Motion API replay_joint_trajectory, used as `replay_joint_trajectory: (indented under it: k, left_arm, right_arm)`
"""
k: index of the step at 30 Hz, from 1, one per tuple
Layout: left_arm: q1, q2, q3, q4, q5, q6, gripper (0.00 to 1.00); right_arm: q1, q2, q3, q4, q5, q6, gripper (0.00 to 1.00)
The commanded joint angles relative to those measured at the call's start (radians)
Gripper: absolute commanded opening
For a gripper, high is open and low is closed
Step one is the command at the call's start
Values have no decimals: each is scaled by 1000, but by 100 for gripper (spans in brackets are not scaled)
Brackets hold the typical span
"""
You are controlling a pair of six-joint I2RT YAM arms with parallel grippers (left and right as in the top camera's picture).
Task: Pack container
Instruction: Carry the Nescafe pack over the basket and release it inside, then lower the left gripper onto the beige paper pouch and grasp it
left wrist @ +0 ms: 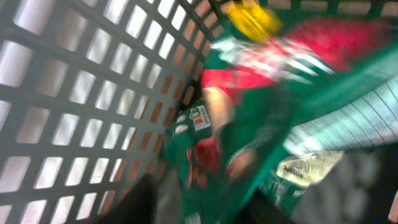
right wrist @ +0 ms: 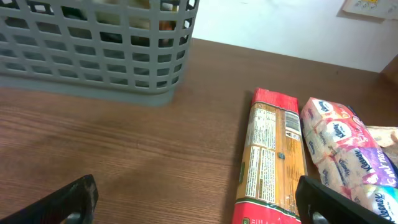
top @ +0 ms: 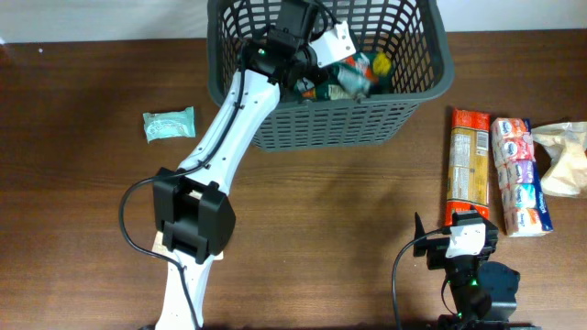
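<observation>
Fingers on the right gripper [right wrist: 196, 190] are spread wide with nothing between them, just bare table [right wrist: 124, 149] underneath. Just ahead of the right-hand finger there's a pasta pack [right wrist: 272, 158] lying flat, pointing away, and right beside it on the outer side is a tissue pack [right wrist: 342, 146]. Further out to the right is a crumpled paper bag [top: 564, 156]. Well ahead of the left-hand finger is the basket [right wrist: 93, 46], upright at the far side of the table, apart from the pasta.

Left gripper [top: 316, 73] is down inside the basket, with the arm reaching in over the rim. Its wrist view is a blurry mess, so I honestly can't tell if those fingers are apart or clamped on something. Right in front of them are green and red packets [left wrist: 249, 93] piled in the bottom, with a yellow one [left wrist: 252, 18] beyond, near the far wall. Left of that arm, outside the basket, a pale green packet [top: 170, 124] lies alone on the table.
</observation>
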Motion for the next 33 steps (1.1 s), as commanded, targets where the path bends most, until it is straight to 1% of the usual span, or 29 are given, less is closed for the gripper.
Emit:
replay_joint_trajectory:
  k: [1,4,6,10,12,13,15,18,20,24,27,28,30,33]
  left_arm:
    - [33,-60,40,8,11,-111,57]
    - [60,-101,80,-2,6,-202,69]
    - [81,-133,117,-20,7,-261,72]
    - [136,-210,209,-112,3,-380,72]
    - [174,-262,259,-193,-40,-473,69]
    - [192,-287,274,-230,-66,-499,67]
    - [229,-346,290,-315,-115,-525,64]
    - [270,-414,290,-443,-134,-539,58]
    - [298,-447,290,-554,-181,-583,54]
    - [346,-457,286,-780,-327,-701,54]
    - [387,-448,237,-909,-329,-791,54]
    - [399,-446,211,-922,-327,-793,51]
    - [416,-452,126,-922,-298,-793,51]
    - [430,-452,-8,-922,-296,-796,50]
  right_arm:
    - [-8,-6,-8,2,-5,8,99]
    - [-8,-6,-8,2,-5,8,99]
    - [-8,-6,-8,2,-5,8,99]
    - [-8,-6,-8,2,-5,8,99]
    - [-8,-6,-8,2,-5,8,99]
    - [-8,-6,-8,2,-5,8,99]
    - [-8,-6,-8,2,-5,8,99]
    - [-8,-6,-8,2,-5,8,99]
    - [-8,-6,-8,2,-5,8,99]
    - [-8,-6,-8,2,-5,8,99]
    - [-8,-6,-8,2,-5,8,99]
    - [-8,-6,-8,2,-5,8,99]
    - [-8,-6,-8,2,-5,8,99]
    - [-8,-6,-8,2,-5,8,99]
